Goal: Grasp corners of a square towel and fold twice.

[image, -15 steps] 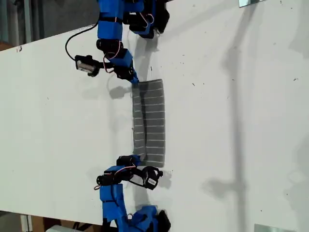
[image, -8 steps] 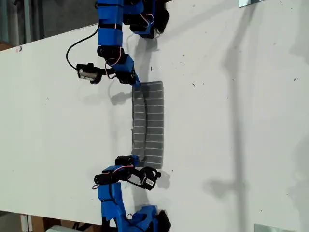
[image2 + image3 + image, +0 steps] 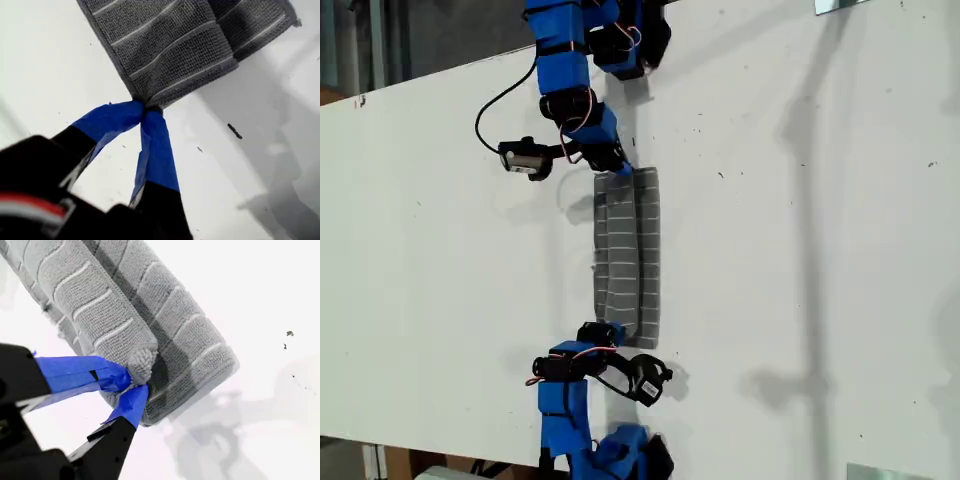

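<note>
White table (image 3: 800, 200) fills the exterior view, with scattered dark specks and long soft shadows across it. Near the middle lies the towel (image 3: 628, 250), dark grey with thin white stripes, gathered into a long narrow band that runs from the upper part of that view to the lower. A lengthwise flap of it is being folded over the layer beneath.

One blue arm reaches in from the top edge of the exterior view and its tip meets the band's upper end. Another blue arm comes in from the bottom edge and meets the lower end. The wrist views do not settle which arm is which.

In the first wrist view the first gripper (image 3: 145, 109) has its blue-taped jaws pinched together on a corner (image 3: 146, 101) of the cloth. A second layer of the towel lies beyond the held one. A small dark mark (image 3: 234, 131) sits on the table close by.

In the second wrist view the second gripper (image 3: 131, 384) is likewise closed, clamping a rounded corner (image 3: 142, 362) that curls over onto the band beneath it
</note>
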